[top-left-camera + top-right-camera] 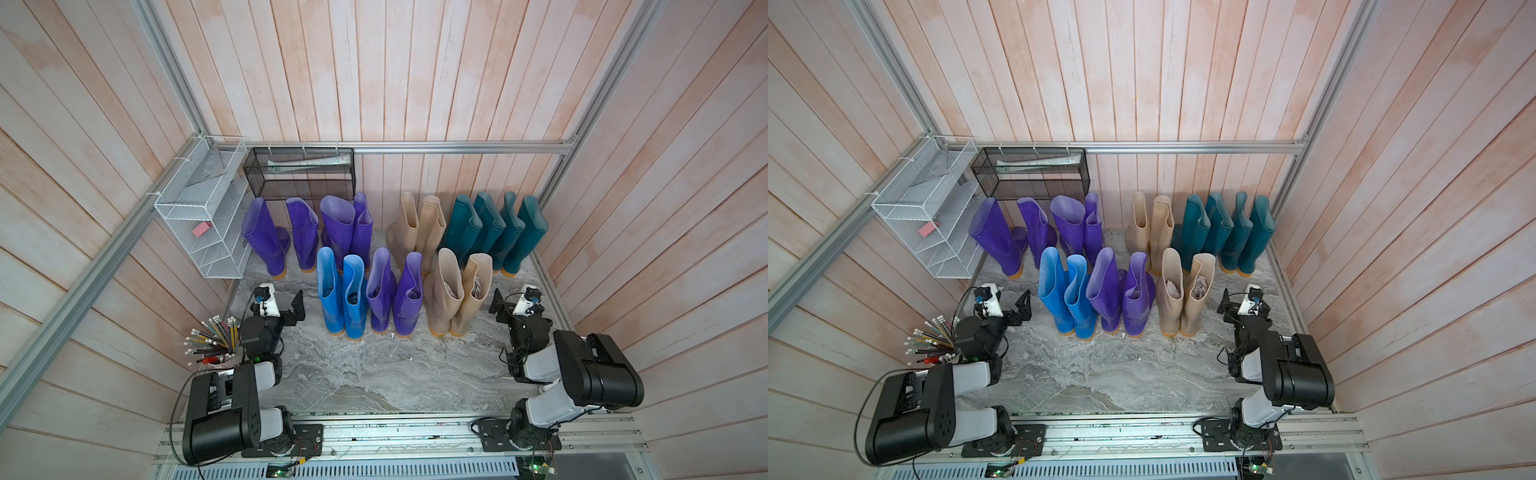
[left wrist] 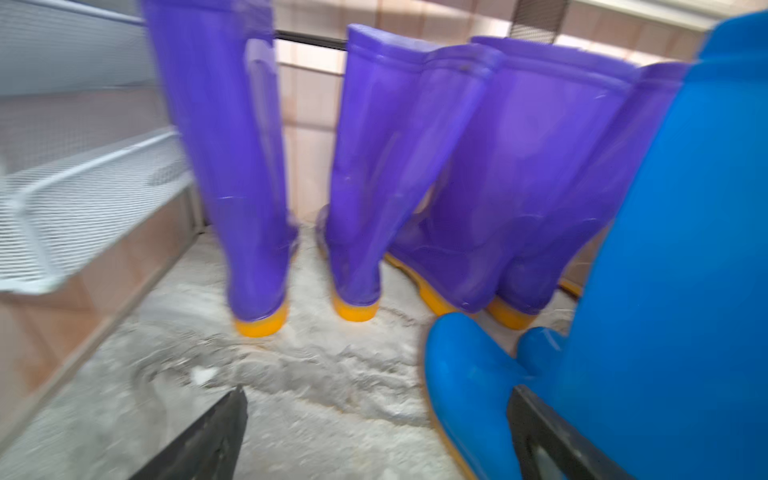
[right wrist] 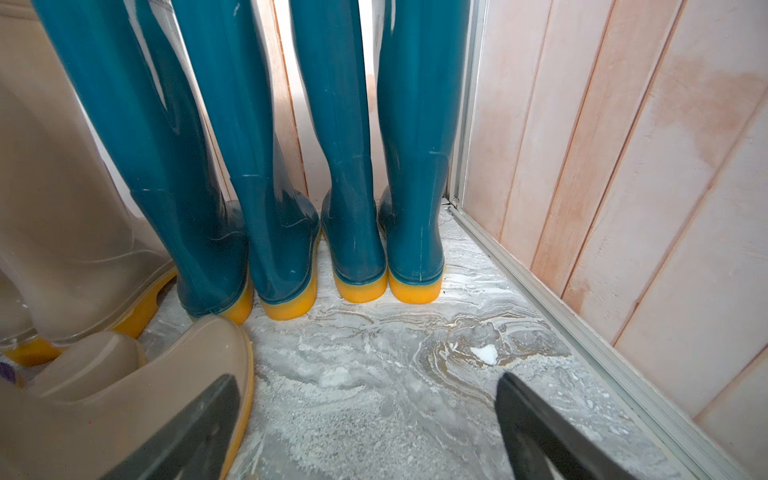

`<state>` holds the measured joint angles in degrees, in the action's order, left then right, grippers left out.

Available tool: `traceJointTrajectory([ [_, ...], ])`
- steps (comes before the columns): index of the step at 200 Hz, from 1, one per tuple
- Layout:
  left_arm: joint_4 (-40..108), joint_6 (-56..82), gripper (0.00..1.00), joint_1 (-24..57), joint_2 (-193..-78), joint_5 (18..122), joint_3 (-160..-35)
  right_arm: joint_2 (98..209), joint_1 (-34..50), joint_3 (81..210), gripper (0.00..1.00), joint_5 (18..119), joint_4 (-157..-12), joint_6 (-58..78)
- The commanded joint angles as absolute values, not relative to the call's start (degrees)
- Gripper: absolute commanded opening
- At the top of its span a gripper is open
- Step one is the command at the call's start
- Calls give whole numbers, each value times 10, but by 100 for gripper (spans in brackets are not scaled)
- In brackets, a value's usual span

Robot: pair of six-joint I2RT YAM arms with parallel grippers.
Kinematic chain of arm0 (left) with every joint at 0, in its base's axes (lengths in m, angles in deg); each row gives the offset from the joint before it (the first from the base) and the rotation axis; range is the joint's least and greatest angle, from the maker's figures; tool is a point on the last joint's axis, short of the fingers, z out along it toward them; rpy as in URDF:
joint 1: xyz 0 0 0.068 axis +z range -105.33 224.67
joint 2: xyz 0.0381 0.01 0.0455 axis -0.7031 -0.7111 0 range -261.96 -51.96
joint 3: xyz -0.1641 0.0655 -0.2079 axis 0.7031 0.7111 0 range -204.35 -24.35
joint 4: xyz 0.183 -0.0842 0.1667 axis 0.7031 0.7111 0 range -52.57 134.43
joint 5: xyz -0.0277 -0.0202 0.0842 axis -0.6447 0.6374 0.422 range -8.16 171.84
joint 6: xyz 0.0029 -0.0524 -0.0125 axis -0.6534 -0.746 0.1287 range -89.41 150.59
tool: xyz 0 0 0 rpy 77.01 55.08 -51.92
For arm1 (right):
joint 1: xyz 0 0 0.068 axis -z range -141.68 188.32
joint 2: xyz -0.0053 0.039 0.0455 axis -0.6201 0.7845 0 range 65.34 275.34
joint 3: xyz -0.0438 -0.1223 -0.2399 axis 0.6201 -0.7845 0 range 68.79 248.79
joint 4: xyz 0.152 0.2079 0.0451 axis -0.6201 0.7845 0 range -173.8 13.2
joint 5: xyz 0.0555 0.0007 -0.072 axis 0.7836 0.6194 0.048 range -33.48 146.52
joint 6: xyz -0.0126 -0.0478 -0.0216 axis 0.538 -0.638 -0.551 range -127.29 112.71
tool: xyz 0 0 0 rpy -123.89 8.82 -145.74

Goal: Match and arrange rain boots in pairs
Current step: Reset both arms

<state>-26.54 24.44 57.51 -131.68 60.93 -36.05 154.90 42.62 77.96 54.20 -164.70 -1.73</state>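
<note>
Floor: grey marble tabletop (image 1: pixel 374 374).
Boots: 16 tall shiny rubber rain boots (image 1: pixel 380 291), paired by colour; likely done.
Grippers: left gripper (image 1: pixel 296 309), right gripper (image 1: pixel 500 308), fingers wide apart, empty.

Grey marbled worktop (image 1: pixel 374 374), carrying two rows of tall boots, all upright on orange-yellow soles. Along the back wall, left to right: four purple boots (image 1: pixel 266 237), a beige pair (image 1: pixel 409 224), four teal boots (image 1: pixel 465 230) (heels nearly touching in the right wrist view). Nearer row: a blue pair (image 1: pixel 330 291), a purple pair (image 1: pixel 380 291), a second beige pair (image 1: pixel 446 291).
</note>
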Motion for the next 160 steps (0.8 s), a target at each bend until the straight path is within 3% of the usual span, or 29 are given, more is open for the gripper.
traceJointTrajectory([
  [1, -357, 226, 100, 571, -1391, 580, -370, 1547, 423, 790, 98, 529, -1641, -22],
  [17, -338, 243, 100, 564, -1379, 574, -367, 1547, 422, 791, 98, 529, -1640, -21],
  [44, -356, 285, 100, 508, -1421, 680, -375, 1547, 422, 789, 98, 529, -1643, -23],
  [160, -319, 286, 100, 506, -1416, 686, -390, 1548, 419, 801, 98, 553, -1623, -36],
])
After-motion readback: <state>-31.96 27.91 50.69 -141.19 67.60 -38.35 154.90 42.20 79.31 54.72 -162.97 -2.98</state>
